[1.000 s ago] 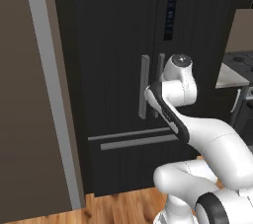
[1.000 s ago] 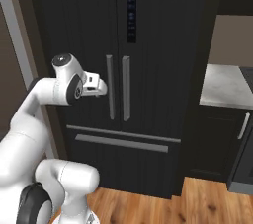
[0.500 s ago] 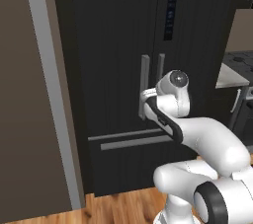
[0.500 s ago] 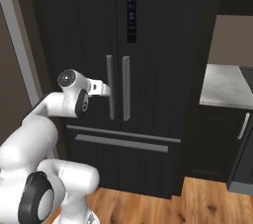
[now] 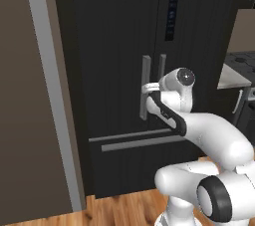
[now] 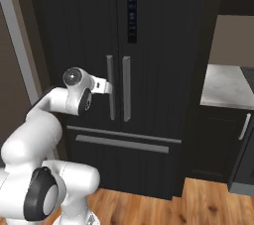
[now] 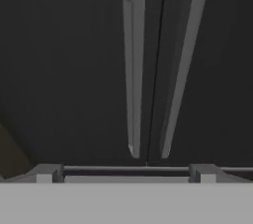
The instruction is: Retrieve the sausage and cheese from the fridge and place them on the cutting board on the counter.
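With its doors shut, the fridge (image 6: 149, 45) faces the arm. Tool (image 6: 107, 87) spread wide, empty, still short of the left door handle (image 6: 111, 87).

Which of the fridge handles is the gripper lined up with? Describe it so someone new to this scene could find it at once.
Start at the tall black fridge and find the seam between its two upper doors, where two long grey vertical handles stand side by side. The one meant is the left door handle, just left of that seam. Unlike the right door handle, it has the open gripper lined up with it.
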